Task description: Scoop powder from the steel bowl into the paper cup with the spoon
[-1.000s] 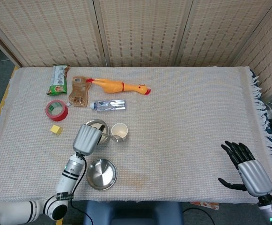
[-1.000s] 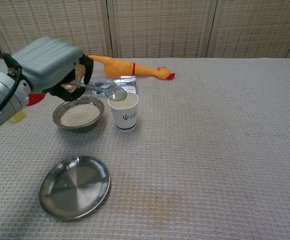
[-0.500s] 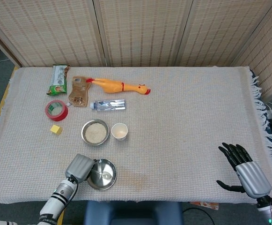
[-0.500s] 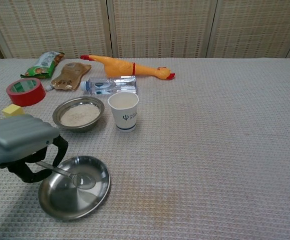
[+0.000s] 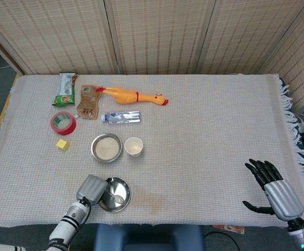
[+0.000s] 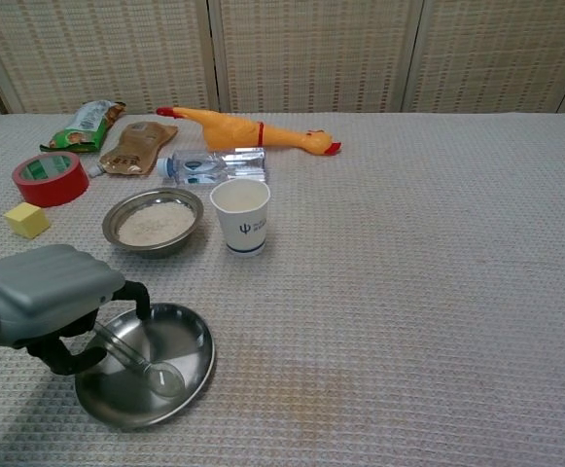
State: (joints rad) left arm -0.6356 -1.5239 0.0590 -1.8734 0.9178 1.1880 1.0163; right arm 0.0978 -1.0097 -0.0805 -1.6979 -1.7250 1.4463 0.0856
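Observation:
The steel bowl (image 5: 106, 147) (image 6: 154, 222) holds pale powder, and the white paper cup (image 5: 134, 147) (image 6: 240, 216) stands upright just right of it. My left hand (image 5: 91, 188) (image 6: 44, 292) sits at the table's front left edge and has let go of the handle of the spoon (image 5: 117, 198) (image 6: 156, 375). The spoon's bowl lies low inside an empty steel dish (image 5: 121, 185) (image 6: 190, 336) and looks empty. My right hand (image 5: 274, 191) hovers at the front right corner with fingers spread and nothing in it; the chest view does not show it.
Behind the bowl lie a small water bottle (image 5: 121, 117), a rubber chicken (image 5: 133, 96), a brown pouch (image 5: 88, 102), a green snack bag (image 5: 66, 89) and a red tape roll (image 5: 63, 122); a yellow cube (image 5: 63, 144) lies left of the bowl. The cloth's fringed right edge (image 5: 293, 130) is near my right hand.
My left hand carried the spoon from above the paper cup back to the front edge and lowered its bowl into the empty steel dish. The right hand barely moved.

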